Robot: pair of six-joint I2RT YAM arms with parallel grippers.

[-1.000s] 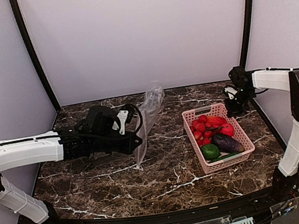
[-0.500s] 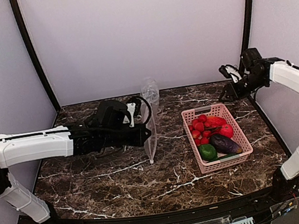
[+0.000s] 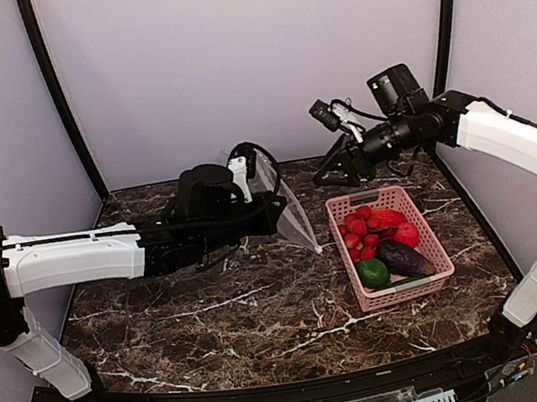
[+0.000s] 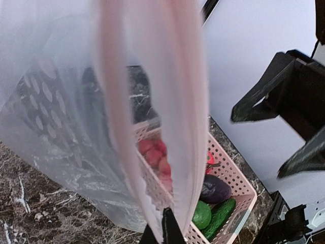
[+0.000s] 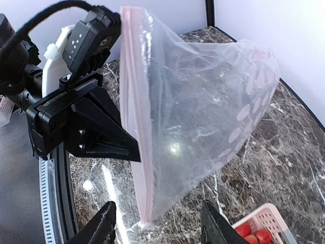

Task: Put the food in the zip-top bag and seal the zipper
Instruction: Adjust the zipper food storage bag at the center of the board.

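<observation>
Swinging in from 2 o'clock toward the table's centre over the past second, my right claw (image 5: 157,213) is now hovering with its fingers spread, facing the zip-top bag (image 3: 291,213). My left claw (image 3: 272,211) is clenching that bag by its pink zipper (image 5: 133,112) and holding it up, just toward 12 o'clock from centre. The food (image 3: 380,235), including red pieces, green ones and a purple eggplant (image 3: 408,257), is lying in the pink basket (image 3: 364,197) at 3 o'clock.
</observation>
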